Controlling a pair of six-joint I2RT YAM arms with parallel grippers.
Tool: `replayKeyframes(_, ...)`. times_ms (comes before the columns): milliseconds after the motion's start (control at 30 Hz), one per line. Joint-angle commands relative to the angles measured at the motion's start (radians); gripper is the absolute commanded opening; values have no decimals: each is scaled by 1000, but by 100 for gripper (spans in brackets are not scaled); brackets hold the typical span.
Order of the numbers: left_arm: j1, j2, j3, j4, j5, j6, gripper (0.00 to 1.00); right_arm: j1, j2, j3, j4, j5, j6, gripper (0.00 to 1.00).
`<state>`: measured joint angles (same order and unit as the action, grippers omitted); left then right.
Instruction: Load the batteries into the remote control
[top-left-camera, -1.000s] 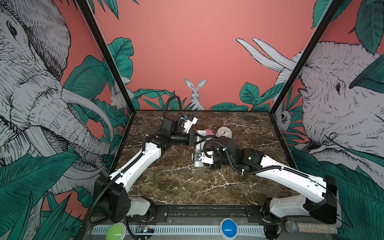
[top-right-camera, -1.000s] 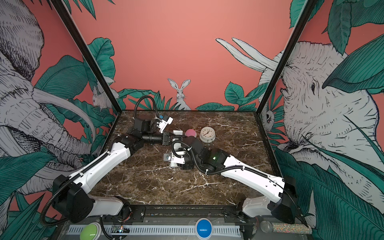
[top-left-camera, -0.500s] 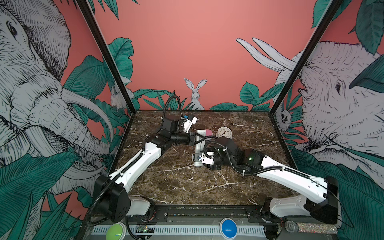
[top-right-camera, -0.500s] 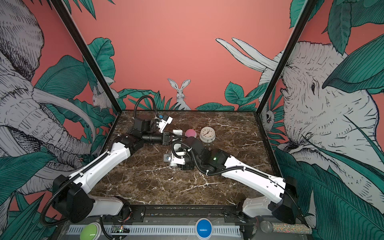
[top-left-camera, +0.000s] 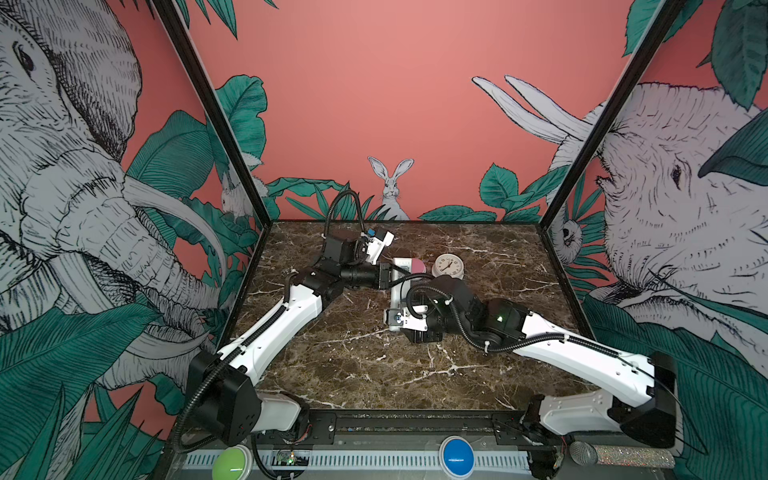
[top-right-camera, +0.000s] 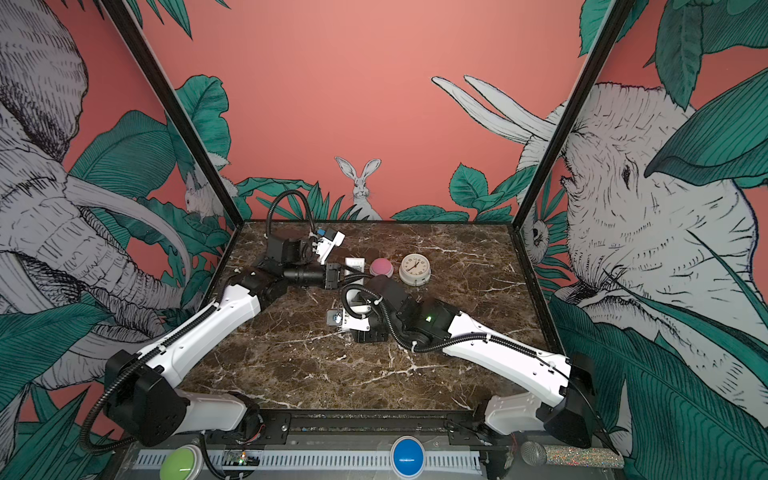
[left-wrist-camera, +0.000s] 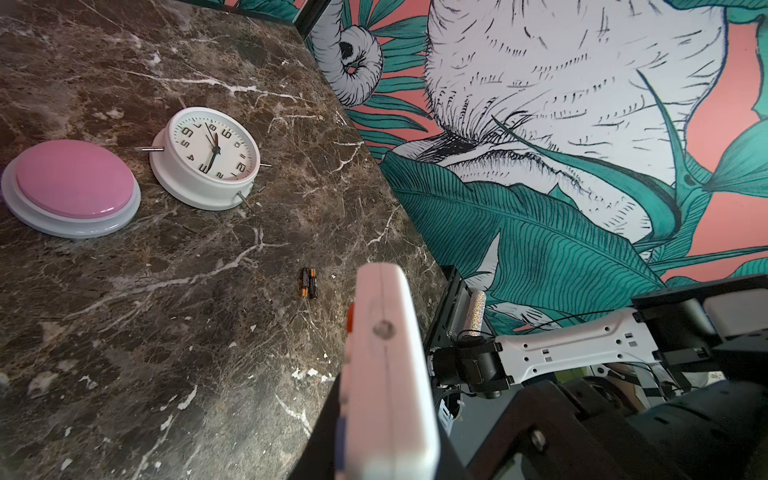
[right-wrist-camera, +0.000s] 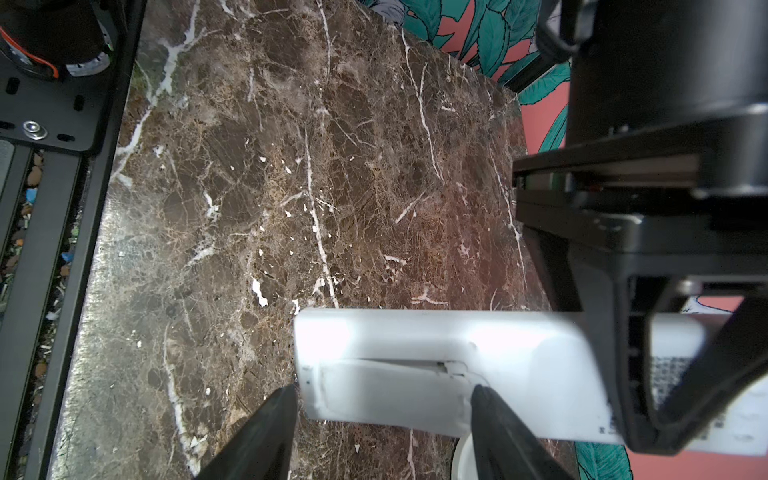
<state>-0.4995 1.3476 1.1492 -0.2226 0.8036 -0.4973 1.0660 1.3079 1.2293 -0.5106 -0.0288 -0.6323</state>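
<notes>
Fingers (right-wrist-camera: 266, 432) of the right gripper (right-wrist-camera: 382, 399) stand spread at the end of the remote control (right-wrist-camera: 415, 345), on its plain back side. The left gripper (top-right-camera: 332, 276) pinches the remote farther along and holds it over the table (left-wrist-camera: 166, 332), and both arms are nearly where they were a second ago. Two batteries (left-wrist-camera: 308, 282) lie side by side on the brown marble, apart from the clock (left-wrist-camera: 210, 153) and the pink button (left-wrist-camera: 70, 183), inside coral walls (top-left-camera: 374, 104) painted with elephants and leaves.

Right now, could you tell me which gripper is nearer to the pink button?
Left. The left gripper, shut on the remote's far end, is nearer the button, though well above the table; the right gripper, open at the remote's near end, is farther off.
</notes>
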Motion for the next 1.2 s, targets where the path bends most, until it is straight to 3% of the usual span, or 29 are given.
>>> replayKeyframes(0,10,-42,18,75,-1,-3,0,18,8,-14,-14,-5,8,72)
replayKeyframes(233,10,-48,14,72,0,-4,0,18,-12,-31,30,10,20,84)
replayKeyframes(400,10,-47,12,81,1,-9,0,18,-17,-30,45,17,32,98)
replayKeyframes(967,10,-43,6,94,-14,-21,0,19,-61,-43,75,75,57,99)
replayKeyframes(1167,10,-47,-14,123,-97,-68,0,13,-53,12,74,189,243,99)
